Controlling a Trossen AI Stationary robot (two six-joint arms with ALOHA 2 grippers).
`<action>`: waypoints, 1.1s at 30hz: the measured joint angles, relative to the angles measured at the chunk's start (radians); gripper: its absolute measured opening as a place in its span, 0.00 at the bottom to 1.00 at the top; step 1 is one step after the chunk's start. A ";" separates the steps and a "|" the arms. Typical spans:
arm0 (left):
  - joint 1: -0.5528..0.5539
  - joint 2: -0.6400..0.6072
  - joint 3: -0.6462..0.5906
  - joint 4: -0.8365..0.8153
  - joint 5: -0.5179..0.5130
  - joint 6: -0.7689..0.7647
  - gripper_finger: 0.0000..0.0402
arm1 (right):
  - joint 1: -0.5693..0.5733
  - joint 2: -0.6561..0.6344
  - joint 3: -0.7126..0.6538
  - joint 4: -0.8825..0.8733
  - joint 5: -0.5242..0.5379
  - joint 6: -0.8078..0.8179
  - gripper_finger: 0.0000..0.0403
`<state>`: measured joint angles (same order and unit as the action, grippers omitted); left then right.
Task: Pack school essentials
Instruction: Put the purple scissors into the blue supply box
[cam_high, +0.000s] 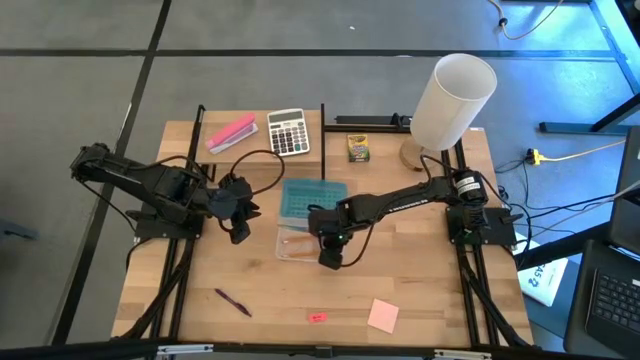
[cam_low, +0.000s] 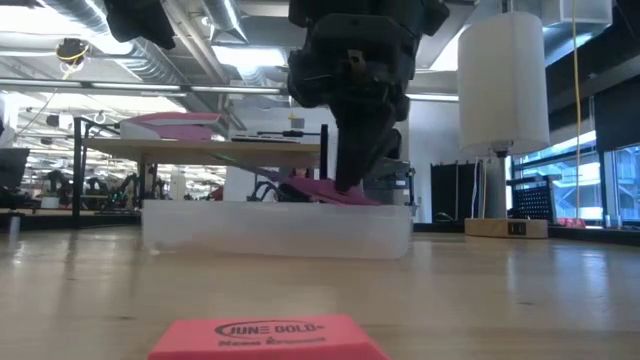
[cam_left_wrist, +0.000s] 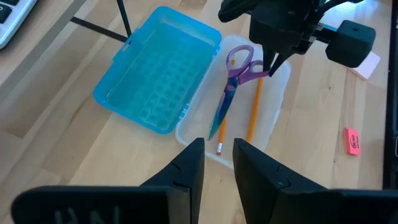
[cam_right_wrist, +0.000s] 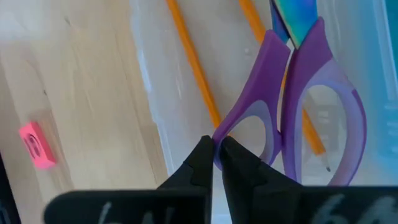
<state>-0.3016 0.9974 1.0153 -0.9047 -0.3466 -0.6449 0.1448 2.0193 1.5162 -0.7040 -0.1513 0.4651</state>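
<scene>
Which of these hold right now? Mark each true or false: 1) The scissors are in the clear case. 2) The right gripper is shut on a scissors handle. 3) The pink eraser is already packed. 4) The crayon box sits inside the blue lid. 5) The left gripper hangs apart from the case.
1) True: the purple-handled scissors lie in the clear case beside orange pencils.
2) True: the right gripper pinches the handle loop.
3) False: the pink eraser lies on the table, outside the case.
4) False: the crayon box stands on the table behind the blue lid.
5) True: the left gripper holds nothing.
</scene>
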 joint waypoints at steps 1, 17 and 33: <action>0.000 0.000 0.000 0.000 0.000 0.000 0.19 | 0.000 0.000 0.000 -0.015 0.000 0.000 0.06; 0.000 0.000 0.000 0.000 0.000 0.001 0.19 | 0.000 0.000 0.000 -0.093 -0.023 0.048 0.06; 0.000 0.000 0.000 0.000 0.000 0.001 0.19 | 0.003 0.000 0.000 -0.101 -0.070 0.162 0.06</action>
<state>-0.3016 0.9975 1.0153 -0.9047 -0.3467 -0.6436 0.1474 2.0193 1.5162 -0.8047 -0.2213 0.6268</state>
